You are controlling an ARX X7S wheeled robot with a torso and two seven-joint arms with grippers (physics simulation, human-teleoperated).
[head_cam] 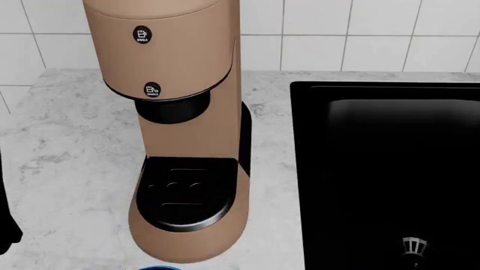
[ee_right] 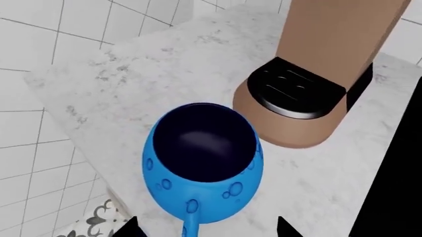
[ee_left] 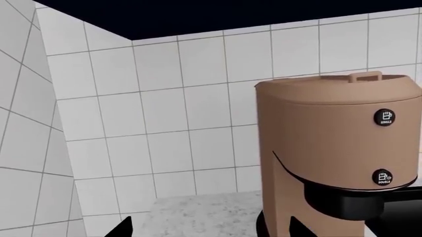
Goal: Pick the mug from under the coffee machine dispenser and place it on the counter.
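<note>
Marbled counter [ee_right: 132, 64] meets white wall tiles [ee_left: 165, 98], black sink [head_cam: 390, 169] alongside.

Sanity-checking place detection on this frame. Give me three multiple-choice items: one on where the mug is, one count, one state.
1. Where is the mug?
A. under the spout
B. over the counter, in front of the machine
C. in the sink

2. How many round buttons are on the machine?
A. one
B. four
C. two

3. The drip tray is:
A. empty
B. holding the mug
C. holding a glass

Answers:
1 B, the right wrist view shows it in front of the machine's base.
2 C, one sits above the other on the front.
3 A, the head view shows a bare black tray.
</note>
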